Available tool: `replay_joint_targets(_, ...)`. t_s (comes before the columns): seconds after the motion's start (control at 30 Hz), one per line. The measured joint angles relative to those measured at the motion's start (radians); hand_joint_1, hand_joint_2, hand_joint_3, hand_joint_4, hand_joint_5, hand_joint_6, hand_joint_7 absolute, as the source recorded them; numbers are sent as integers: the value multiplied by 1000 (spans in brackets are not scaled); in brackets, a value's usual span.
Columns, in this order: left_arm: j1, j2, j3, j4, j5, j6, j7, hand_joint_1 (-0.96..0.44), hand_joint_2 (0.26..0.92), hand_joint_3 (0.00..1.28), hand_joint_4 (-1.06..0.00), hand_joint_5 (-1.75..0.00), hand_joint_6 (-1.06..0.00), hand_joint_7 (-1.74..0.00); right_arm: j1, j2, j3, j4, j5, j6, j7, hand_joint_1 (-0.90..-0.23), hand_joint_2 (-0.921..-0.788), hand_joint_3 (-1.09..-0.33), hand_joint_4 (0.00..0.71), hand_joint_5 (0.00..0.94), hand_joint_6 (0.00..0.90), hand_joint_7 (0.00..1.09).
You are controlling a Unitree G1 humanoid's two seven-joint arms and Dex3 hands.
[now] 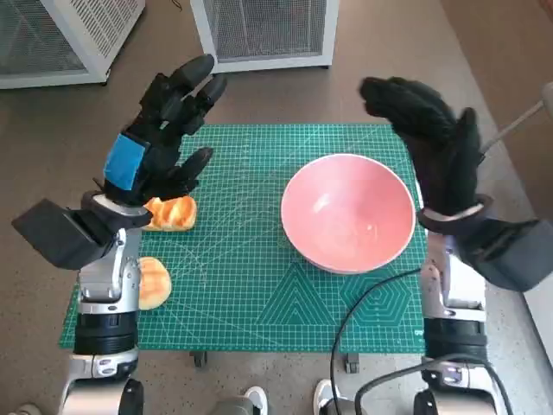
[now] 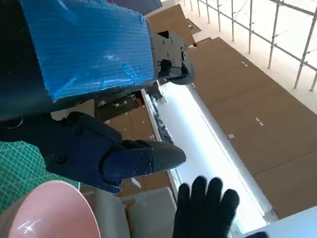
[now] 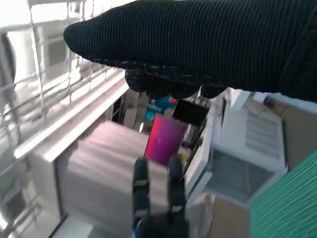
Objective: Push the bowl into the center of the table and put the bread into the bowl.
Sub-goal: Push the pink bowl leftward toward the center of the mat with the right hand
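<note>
Pink bowl (image 1: 347, 212): one, round, smooth and glossy, shallow dome shape, on the right half of the green mat (image 1: 251, 294), right of centre. Rim also visible in left wrist view (image 2: 54, 210).

Bread: two pieces, golden-brown, soft-looking crust. Far bread (image 1: 171, 213) at the mat's left side, glazed and split on top, partly under the left hand's fingers from the head view. Near bread (image 1: 154, 282) rounder, at the left edge of the mat, just beside the left forearm. Both well apart from the bowl.

Left hand (image 1: 164, 130): black, hard-shelled, blue tape on the back, raised over the far-left part of the mat above the far bread. Fingers spread, holding nothing. Not touching the bread.

Right hand (image 1: 432, 143): black knitted glove, ribbed texture, raised at the mat's far-right edge just beside the bowl's far-right rim. Fingers apart, empty. Also visible in left wrist view (image 2: 205, 208).

Surface: green cutting mat with white grid lines and geometric outlines, covering the small table. Black cable (image 1: 363, 333) looping over the near-right part of the mat.

Room: brownish floor (image 1: 389, 52); two white cabinets with mesh fronts beyond the table, one at far left (image 1: 60, 35), one at far centre (image 1: 268, 30). Shoes at the near edge of the head view.
</note>
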Motion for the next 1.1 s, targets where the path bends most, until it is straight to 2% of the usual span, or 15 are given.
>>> replay_joint_targets(0.2,2,0,3,0,-1,-7,-1,-638,921,442,-295,-1,-62,-501,-11,-27,-42,126,-11,-57,-27,-653,-921,-702,195,1,6,424)
replay_joint_targets(0.33,2,0,3,1,1,-16,-1,-635,921,441,-294,0,-60,-497,-17,-41,-58,205,-42,-94,-63,-646,-921,-706,191,0,8,415)
replay_joint_targets(0.7,2,0,3,10,12,-30,2,-642,921,443,-289,0,-62,-489,-53,-89,-94,456,-88,-159,-146,-619,-921,-727,170,0,24,354)
replay_joint_targets(0.83,3,0,3,10,12,-31,3,-641,921,444,-289,0,-63,-487,-70,-101,-96,553,-117,-167,-192,-611,-921,-742,170,1,33,338)
replay_joint_targets(1.0,3,0,3,10,12,-32,6,-639,921,444,-288,0,-65,-484,-80,-100,-94,657,-153,-162,-258,-603,-921,-774,175,3,51,319)
replay_joint_targets(1.1,4,0,3,10,12,-32,8,-641,921,445,-288,0,-65,-483,-84,-91,-95,703,-160,-135,-284,-606,-921,-776,174,1,65,294)
